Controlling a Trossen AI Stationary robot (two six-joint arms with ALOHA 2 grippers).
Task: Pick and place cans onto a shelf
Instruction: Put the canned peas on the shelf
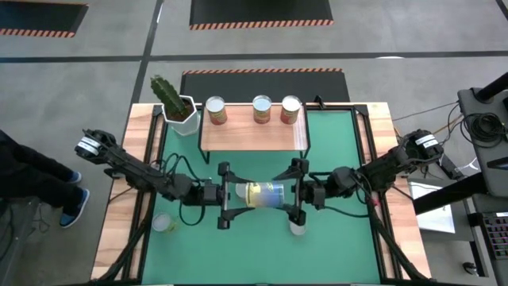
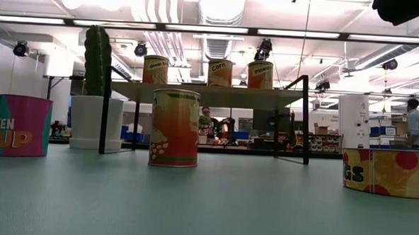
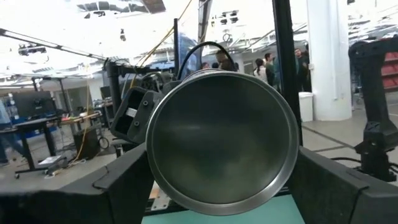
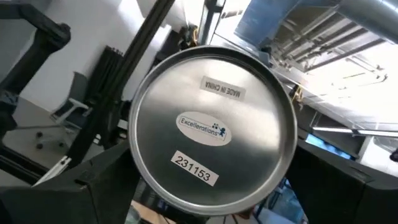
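Green table [image 1: 341, 159]: both grippers' fingers apparently clasp one sideways can [image 1: 264, 193] between them.

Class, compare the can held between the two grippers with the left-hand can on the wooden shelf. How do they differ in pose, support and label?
The held can lies sideways, between the left gripper and right gripper; the left-hand shelf can stands upright. The held can hangs above the green mat; the shelf can rests on the light-wood shelf. Its label looks pale yellow-blue; the shelf can's reddish-orange. Both are small cylinders.
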